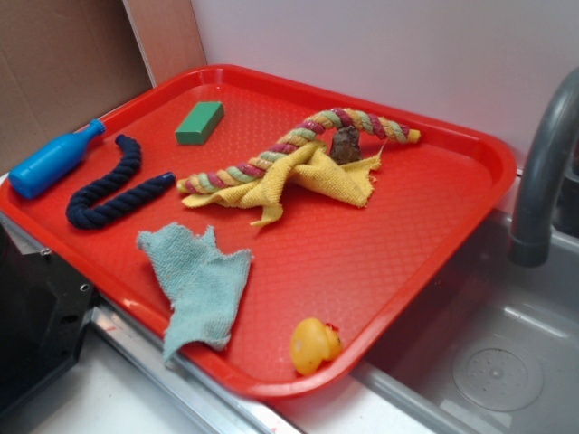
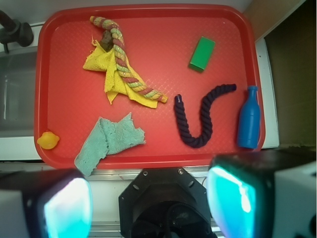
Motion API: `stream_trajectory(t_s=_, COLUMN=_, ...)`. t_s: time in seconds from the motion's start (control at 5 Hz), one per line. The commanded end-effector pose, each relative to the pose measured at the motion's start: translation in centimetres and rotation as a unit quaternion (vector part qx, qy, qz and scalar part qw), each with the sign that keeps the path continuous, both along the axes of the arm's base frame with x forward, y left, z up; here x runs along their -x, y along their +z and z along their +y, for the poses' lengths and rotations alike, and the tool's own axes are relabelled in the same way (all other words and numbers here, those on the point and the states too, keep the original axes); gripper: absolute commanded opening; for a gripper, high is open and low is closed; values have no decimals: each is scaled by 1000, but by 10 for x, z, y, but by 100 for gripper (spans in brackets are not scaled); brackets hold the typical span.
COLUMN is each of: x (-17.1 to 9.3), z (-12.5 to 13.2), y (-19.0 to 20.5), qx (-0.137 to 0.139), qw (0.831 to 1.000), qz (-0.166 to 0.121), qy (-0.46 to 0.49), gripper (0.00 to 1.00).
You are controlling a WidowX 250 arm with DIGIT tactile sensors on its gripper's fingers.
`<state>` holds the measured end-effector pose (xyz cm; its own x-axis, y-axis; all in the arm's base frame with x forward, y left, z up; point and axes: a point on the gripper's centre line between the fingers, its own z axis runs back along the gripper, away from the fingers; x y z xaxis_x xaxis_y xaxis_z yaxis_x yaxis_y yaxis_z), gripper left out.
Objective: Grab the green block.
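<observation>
Claw (image 2: 148, 203): spread wide, empty, high above the red tray (image 2: 148, 74), facing down. Green block (image 2: 202, 53): upper right, flat, long axis near-vertical, tilted right.

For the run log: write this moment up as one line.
phase: pre-approach | fingers: open, above tray's near edge, holding nothing | green block: flat on red tray, untouched | nearest: dark rope
</observation>
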<state>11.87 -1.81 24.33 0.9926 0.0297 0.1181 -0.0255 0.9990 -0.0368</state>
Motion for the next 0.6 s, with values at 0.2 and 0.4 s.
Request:
stream_trajectory(t_s=0.2, x=-8, z=50, y=-50, qx=-12, qw=992, qz=7, qy=125, gripper=100)
stream_trajectory(t_s=0.4, x=-39, z=99, y=-70, qx=5, qw=988, qz=-39, qy=153, gripper=100)
